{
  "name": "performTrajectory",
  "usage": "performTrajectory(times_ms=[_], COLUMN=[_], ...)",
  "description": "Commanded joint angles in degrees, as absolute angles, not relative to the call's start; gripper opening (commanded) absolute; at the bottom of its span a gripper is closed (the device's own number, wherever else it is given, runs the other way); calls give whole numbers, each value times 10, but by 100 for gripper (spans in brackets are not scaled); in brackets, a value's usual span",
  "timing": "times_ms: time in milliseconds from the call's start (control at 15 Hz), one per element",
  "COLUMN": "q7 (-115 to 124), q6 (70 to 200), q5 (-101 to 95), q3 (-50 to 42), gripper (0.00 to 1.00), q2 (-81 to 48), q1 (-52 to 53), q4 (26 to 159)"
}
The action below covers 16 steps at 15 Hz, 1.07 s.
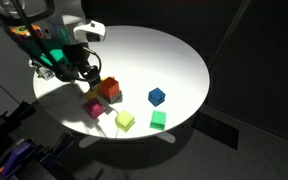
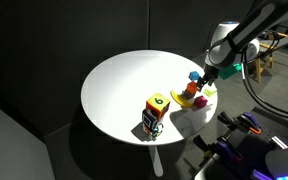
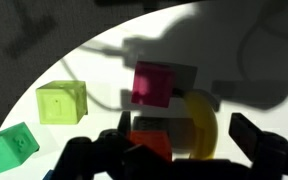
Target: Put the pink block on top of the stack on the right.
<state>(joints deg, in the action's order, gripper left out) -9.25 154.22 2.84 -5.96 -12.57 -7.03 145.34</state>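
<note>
The pink block [image 3: 152, 83] is a magenta cube lying on the white table, also seen in an exterior view [image 1: 95, 107]. The stack [image 1: 109, 88] is orange on top and dark grey-brown below. It stands just behind the pink block, and its orange top shows in the wrist view [image 3: 150, 141]. A yellow banana [image 3: 201, 125] leans beside the stack. My gripper [image 3: 184, 128] is open and empty. It hangs over the stack and the banana, short of the pink block. It also shows in both exterior views [image 1: 84, 68] [image 2: 206, 75].
A lime-yellow cube [image 3: 61, 102] [image 1: 126, 121], a green cube [image 3: 11, 148] [image 1: 158, 120] and a blue cube [image 1: 157, 96] lie on the round white table [image 1: 174, 55]. A multicoloured pile of blocks [image 2: 156, 110] stands near the table's edge. The surroundings are dark.
</note>
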Motion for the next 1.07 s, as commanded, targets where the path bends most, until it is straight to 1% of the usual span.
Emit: performTrajectory(times_ms=[0,1000], q7=[-102,-106], q6=[1533,1607], q5=[39,40], q3=[-50,-20], gripper=[100,100], q2=[-145,-242], q1=[-82,-112], q4=[1438,1412])
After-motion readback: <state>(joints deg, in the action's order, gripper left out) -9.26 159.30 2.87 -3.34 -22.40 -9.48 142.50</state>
